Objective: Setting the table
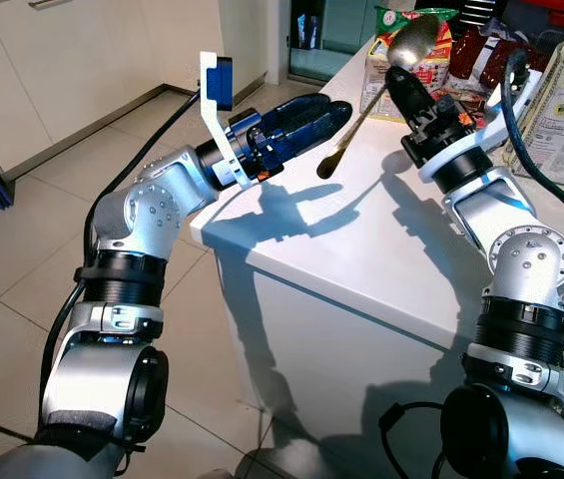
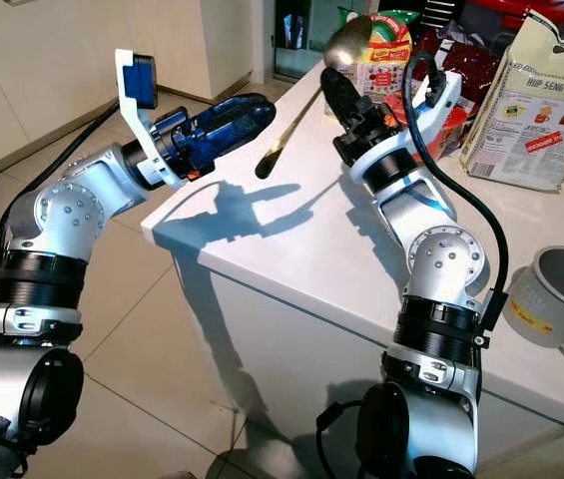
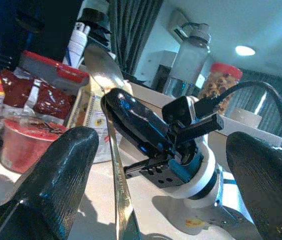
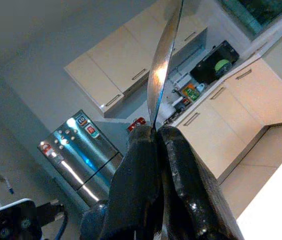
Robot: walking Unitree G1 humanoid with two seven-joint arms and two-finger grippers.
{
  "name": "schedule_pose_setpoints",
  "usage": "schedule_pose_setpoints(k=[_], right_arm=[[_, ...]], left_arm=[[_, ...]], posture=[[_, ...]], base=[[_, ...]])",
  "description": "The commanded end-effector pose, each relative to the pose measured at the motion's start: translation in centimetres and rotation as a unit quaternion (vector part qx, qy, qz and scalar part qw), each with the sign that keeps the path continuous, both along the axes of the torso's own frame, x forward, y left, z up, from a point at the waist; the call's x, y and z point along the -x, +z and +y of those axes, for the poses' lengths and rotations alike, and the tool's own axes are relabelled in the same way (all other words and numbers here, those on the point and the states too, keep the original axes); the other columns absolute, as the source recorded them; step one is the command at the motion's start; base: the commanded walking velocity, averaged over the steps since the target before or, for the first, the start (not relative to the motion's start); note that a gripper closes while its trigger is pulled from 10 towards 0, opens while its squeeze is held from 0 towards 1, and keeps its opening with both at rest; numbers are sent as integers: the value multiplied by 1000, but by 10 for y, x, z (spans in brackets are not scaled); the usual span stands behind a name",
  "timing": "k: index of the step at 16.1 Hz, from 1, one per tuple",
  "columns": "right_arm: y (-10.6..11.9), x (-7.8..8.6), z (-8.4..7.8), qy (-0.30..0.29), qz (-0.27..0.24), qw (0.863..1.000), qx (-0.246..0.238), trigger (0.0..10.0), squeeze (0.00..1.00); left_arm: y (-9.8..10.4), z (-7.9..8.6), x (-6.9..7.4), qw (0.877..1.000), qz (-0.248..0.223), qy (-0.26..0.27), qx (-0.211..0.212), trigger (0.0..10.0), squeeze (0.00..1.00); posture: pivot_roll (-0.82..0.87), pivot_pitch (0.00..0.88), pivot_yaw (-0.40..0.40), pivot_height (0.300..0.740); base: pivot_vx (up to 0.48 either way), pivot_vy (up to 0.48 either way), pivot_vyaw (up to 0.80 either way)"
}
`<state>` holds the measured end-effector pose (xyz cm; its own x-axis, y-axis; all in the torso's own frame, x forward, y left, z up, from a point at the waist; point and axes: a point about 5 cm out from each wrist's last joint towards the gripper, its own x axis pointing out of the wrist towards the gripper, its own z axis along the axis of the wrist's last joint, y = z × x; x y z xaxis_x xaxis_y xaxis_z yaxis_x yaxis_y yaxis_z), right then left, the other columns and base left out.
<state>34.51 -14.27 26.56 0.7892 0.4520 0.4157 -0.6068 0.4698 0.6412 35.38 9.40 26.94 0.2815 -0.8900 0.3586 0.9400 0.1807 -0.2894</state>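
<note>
left gripper (image 1: 333, 110) upper centre-left, fingers spread, grasping nothing, over the white counter (image 1: 361, 249) edge, spoon (image 1: 366, 100) slanted in air, top centre, right gripper (image 1: 398, 80) clenched on its neck, food packets (image 1: 561, 100) upper right

Bright daylight, sharp arm shadows, crisp focus.

- The right gripper (image 3: 118, 107) clamps a spoon (image 3: 112, 145) upright.
- The left gripper's fingers (image 3: 56, 177) stand apart on either side.
- A red-lidded tub (image 3: 28, 137) sits on the counter (image 3: 145, 220).
</note>
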Motion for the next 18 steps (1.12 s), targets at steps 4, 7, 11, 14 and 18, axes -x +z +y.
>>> schedule_pose_setpoints(k=[4, 7, 11, 14, 18], right_arm=[[3, 4, 2, 12, -6, 1000, 1, 0, 0], [4, 5, 4, 20, -8, 1000, -2, 0, 0], [4, 6, 5, 26, -7, 1000, -5, 0, 0], [3, 6, 7, 26, -4, 1000, -4, 0, 0], [4, 6, 8, 31, -5, 1000, 1, 0, 0]], left_arm=[[-6, -12, 7, 998, 14, -54, -11, 10000, 0], [-10, -13, 5, 998, 22, -51, -12, 10000, 0], [-12, -15, 5, 998, 27, -56, -13, 10000, 0], [-15, -19, 7, 997, 17, -68, -20, 10000, 0], [-15, -19, 8, 997, 13, -73, -25, 10000, 0]], posture=[[-1, 0, 23, 740], [-2, 0, 21, 740], [-10, 0, 24, 740], [-21, 0, 26, 740], [-18, 0, 20, 740]], base=[[0, 0, 0], [0, 0, 0], [0, 0, 0], [0, 0, 0], [0, 0, 0]])
